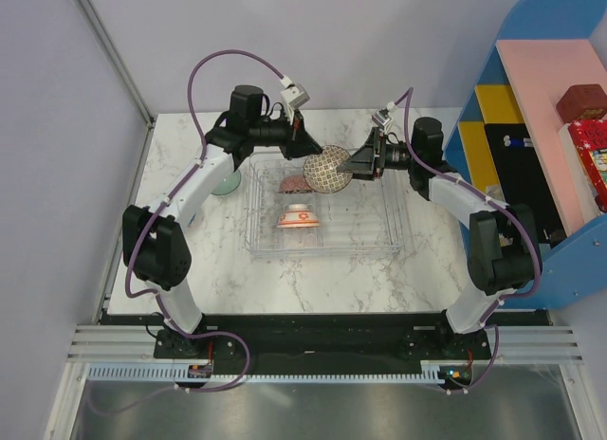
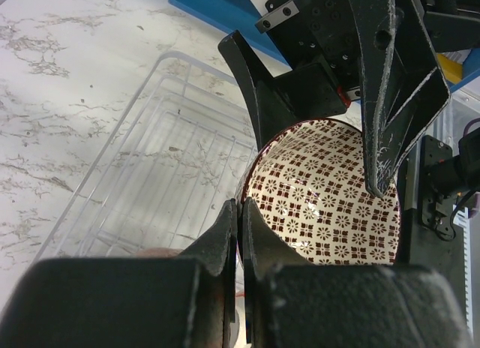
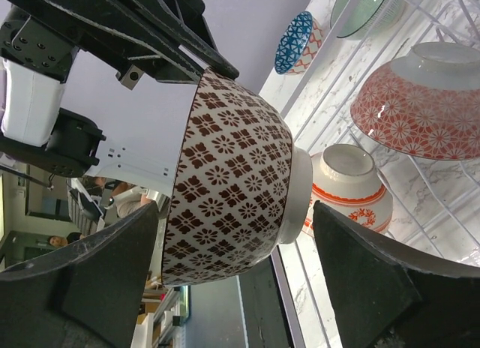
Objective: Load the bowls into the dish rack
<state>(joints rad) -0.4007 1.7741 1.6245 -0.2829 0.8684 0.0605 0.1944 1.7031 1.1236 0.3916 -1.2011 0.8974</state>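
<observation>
The lattice bowl (image 1: 327, 170) is held in the air above the far part of the dish rack (image 1: 322, 253), tipped on its side so that its mouth faces up and to the front. It is pinched at the rim by the left tool (image 2: 240, 213), whose fingers are closed together on the thin wall, one inside and one outside. The right tool (image 3: 234, 213) is spread wide around the same bowl, one finger towards the mouth and the other just beside the foot. Whether either finger touches cannot be told.

Two bowls are already lying in the rack, a red-patterned bowl (image 3: 420, 100) and an orange-banded bowl (image 3: 349, 187). A blue bowl (image 3: 296, 40) and a pale green bowl (image 3: 360, 7) are left outside it on the counter (image 1: 285, 288).

The bowl is judged to be glazed ceramic: rigid, fairly heavy for its size, smooth and slippery, and likely to chip or crack if dropped or knocked against the other bowls. A rim pinch is thought workable but prone to swinging, so a firm clamp is called for. A hold across mouth and foot would be steadier, provided the foot is seated squarely. A slow, low release between the ribs is advised.
</observation>
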